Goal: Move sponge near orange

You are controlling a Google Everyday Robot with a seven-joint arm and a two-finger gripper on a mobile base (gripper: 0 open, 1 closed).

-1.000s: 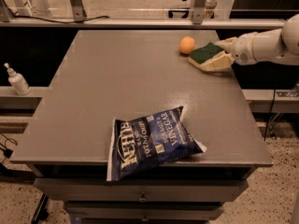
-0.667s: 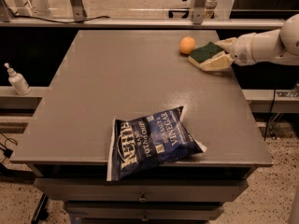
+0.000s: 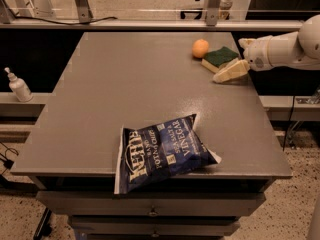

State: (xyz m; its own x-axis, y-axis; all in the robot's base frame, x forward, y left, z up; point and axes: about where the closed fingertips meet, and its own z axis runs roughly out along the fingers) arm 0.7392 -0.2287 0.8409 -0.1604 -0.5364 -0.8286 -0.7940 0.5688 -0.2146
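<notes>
Opening its jaws wider, my gripper (image 3: pixel 239 59) is uncovering more of the sponge (image 3: pixel 219 57) than it was a second ago; the sponge and the orange (image 3: pixel 200 48) are keeping their places. My jaws are standing spread and released, one finger reaching past the far side of the sponge and the other lying along its near side, close to it or brushing it, neither pressing in. The sponge is resting flat on the tabletop (image 3: pixel 125 84), green face up, at the far right corner region, just beside the orange with only a thin gap showing between them. Its long axis is running roughly across the view, from the orange toward my wrist, so the sponge is lying straight ahead of my jaws and the orange straight beyond it on the same line. I am judging the placing to be done, the sponge already sitting near the orange. Any coming move is therefore turning on that line: I am expecting to need a withdrawal straight back along it, away from the orange, since a sideways swing of the near finger is risking a nudge to the sponge. A chip bag (image 3: pixel 165 151) is lying well apart at the near edge
</notes>
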